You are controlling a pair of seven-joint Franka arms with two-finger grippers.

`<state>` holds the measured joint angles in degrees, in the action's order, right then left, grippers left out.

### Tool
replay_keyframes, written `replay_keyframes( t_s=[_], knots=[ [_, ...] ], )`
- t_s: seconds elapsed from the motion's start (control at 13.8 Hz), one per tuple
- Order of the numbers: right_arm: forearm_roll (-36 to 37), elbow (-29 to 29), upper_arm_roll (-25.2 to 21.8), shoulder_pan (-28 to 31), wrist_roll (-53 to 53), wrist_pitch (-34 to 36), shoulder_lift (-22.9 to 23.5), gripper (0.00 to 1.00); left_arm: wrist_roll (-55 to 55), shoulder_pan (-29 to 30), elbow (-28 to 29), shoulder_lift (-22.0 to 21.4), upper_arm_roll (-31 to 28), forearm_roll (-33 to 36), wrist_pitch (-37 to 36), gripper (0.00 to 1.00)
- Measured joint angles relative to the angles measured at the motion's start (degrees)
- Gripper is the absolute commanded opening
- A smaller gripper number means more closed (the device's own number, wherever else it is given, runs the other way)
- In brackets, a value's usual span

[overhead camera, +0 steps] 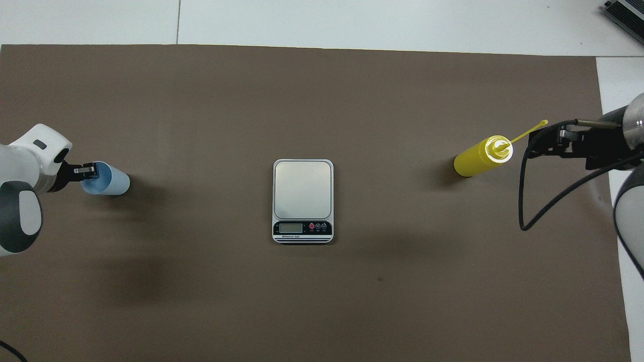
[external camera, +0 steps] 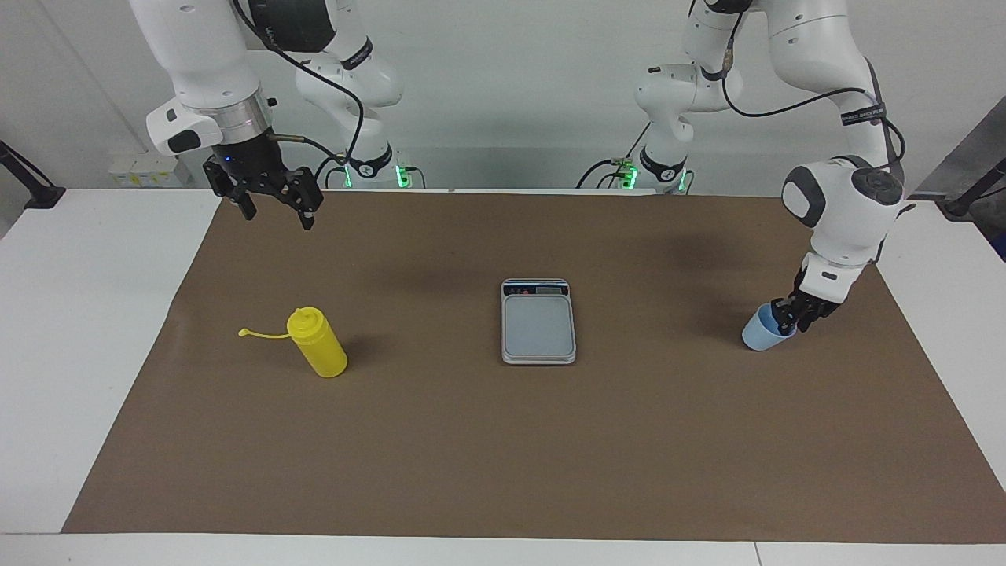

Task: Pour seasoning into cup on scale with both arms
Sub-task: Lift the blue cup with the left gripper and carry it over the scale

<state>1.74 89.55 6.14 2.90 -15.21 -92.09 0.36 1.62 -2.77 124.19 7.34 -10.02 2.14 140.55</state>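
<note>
Brown paper mat (external camera: pixel 503 456) flat over white table (external camera: pixel 78 330)

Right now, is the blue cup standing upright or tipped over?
Upright: the cup stands on its base on the brown mat, mouth up, its open rim visible from overhead, with the left gripper closing on that rim.

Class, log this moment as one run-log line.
left gripper: closing on cup rim | right gripper: open, raised, waiting | bottle, scale: untouched

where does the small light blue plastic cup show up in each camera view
Facing view: small translucent light-blue plastic cup at the picture's right edge of the brown mat, under the left gripper.
Overhead view: cup at the picture's left edge.
Shared landmark: flat silver-grey kitchen scale, mid-table.
</note>
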Motion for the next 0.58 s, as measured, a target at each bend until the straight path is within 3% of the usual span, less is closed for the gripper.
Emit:
replay_keyframes(
  t_s=[0.29,0.58],
  knots=[
    [0.00,0.00,0.00,0.00,0.00,0.00,0.00,1.00,0.82,-0.17,-0.09,-0.06,0.32,-0.02,0.00,0.04],
    [0.00,0.01,0.00,0.00,0.00,0.00,0.00,1.00,2.02,-1.04,-0.25,-0.62,0.53,-0.20,-0.13,0.00]
  ],
)
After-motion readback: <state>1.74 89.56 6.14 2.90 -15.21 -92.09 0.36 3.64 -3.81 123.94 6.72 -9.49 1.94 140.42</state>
